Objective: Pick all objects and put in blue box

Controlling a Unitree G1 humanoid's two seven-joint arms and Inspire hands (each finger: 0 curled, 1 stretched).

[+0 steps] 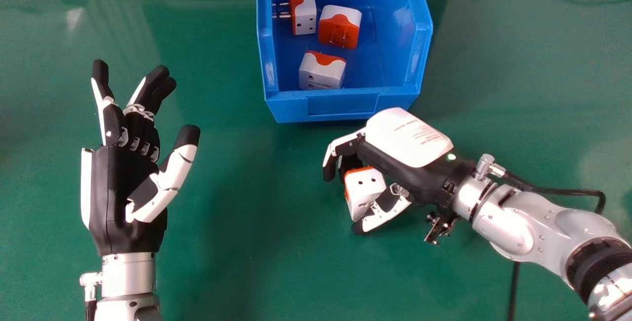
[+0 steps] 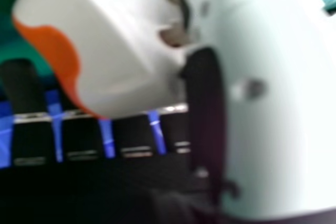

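Right hand [image 1: 410,138], its thumb nearest the hand camera, is found clamped on a white-and-orange plug adapter [image 1: 364,190]. Fingers are curled on one side of the piece and the thumb closes on the other; the orange trim faces the fingers. Whether this adapter touches the worktop [image 1: 256,261] cannot be determined. Its place is just outside the near wall of the blue box [image 1: 343,106]. The right hand's back is turned up, close to the box's near right corner.

Contents of the box: three further adapters. One [image 1: 304,12] lies toward the left wall, prongs pointing at that wall. The second [image 1: 339,27] sits just to its right, orange pronged face up. The third [image 1: 322,71] is beside the near wall, somewhat left of its middle, with orange trim at the top.

The box itself stands at the worktop's far edge, near the middle.

Left hand [image 1: 118,178] is over the worktop's left part, palm facing right, fingers relaxed and apart, thumb spread, holding nothing; it is well apart from the box. A black cable [image 1: 558,191] runs from the right wrist.
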